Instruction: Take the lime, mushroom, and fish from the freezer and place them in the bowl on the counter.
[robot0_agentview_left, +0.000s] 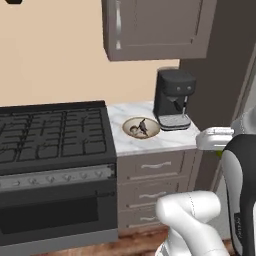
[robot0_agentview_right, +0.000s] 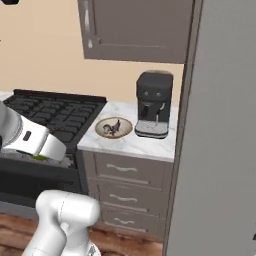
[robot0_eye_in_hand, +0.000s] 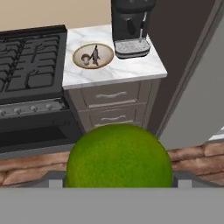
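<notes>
A round green lime (robot0_eye_in_hand: 118, 157) sits large at the bottom of the hand view, with my gripper (robot0_eye_in_hand: 118, 181) shut on it; the fingertips are mostly hidden behind it. A sliver of the lime (robot0_agentview_left: 220, 152) peeks out under the white hand (robot0_agentview_left: 212, 138). The wooden-rimmed bowl (robot0_eye_in_hand: 75, 57) stands on the marble counter (robot0_eye_in_hand: 109, 72) ahead and below, holding a dark fish (robot0_eye_in_hand: 96, 54) and a pale mushroom (robot0_eye_in_hand: 85, 58). The freezer's grey door (robot0_agentview_right: 220, 150) stands to the right of the counter.
A black coffee machine (robot0_agentview_left: 173, 98) stands just right of the bowl (robot0_agentview_left: 125, 127). A black gas stove (robot0_agentview_left: 52, 132) adjoins the counter on the left. A brown wall cabinet (robot0_agentview_left: 155, 27) hangs above. Grey-taupe drawers with silver handles (robot0_agentview_left: 155, 165) run below the counter.
</notes>
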